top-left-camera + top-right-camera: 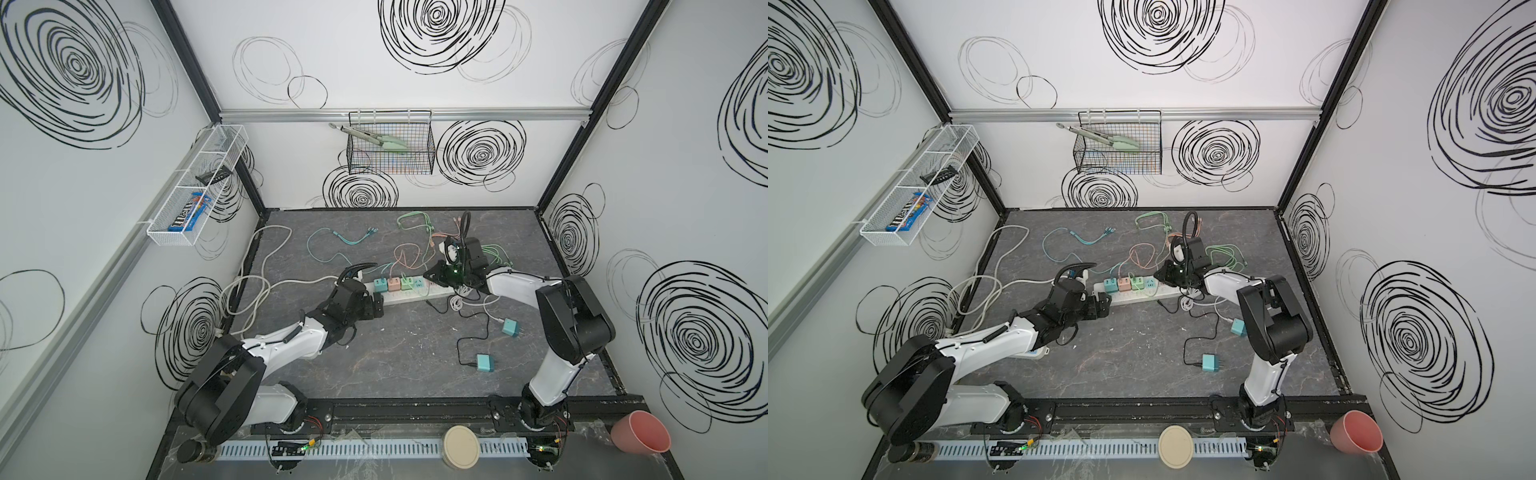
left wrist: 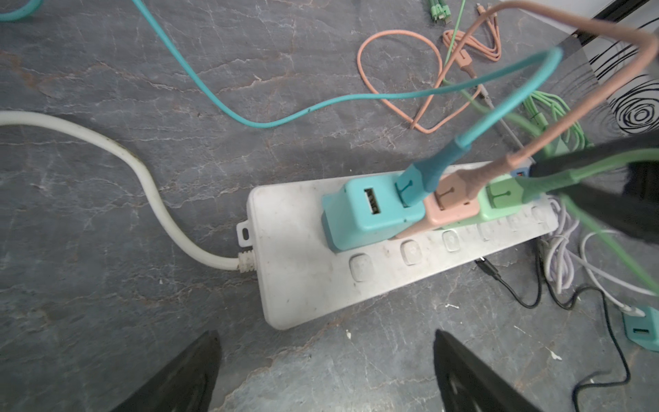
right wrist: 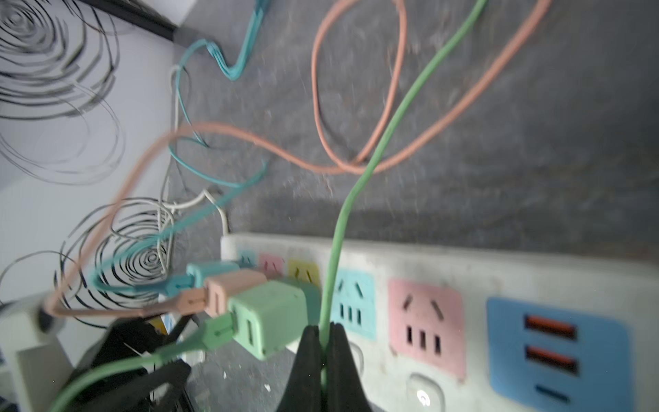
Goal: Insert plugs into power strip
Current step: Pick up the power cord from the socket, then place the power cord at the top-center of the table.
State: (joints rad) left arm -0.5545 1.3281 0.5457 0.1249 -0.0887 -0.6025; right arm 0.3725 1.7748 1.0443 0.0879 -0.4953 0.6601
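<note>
Right gripper (image 3: 325,342) pinched shut on the green cable (image 3: 335,257) of the seated mint plug (image 3: 271,317), probably clearing the next socket (image 3: 353,303); left gripper (image 2: 326,335) hovers wide open at the left end of the power strip (image 2: 296,285).

6 plugs (image 1: 485,363), 1 power strip (image 1: 409,296), 2 wire baskets (image 1: 432,143), 1 pink cup (image 1: 640,436), 1 round lid (image 1: 461,446)

"m&m's" on candy packet (image 1: 188,215)
</note>
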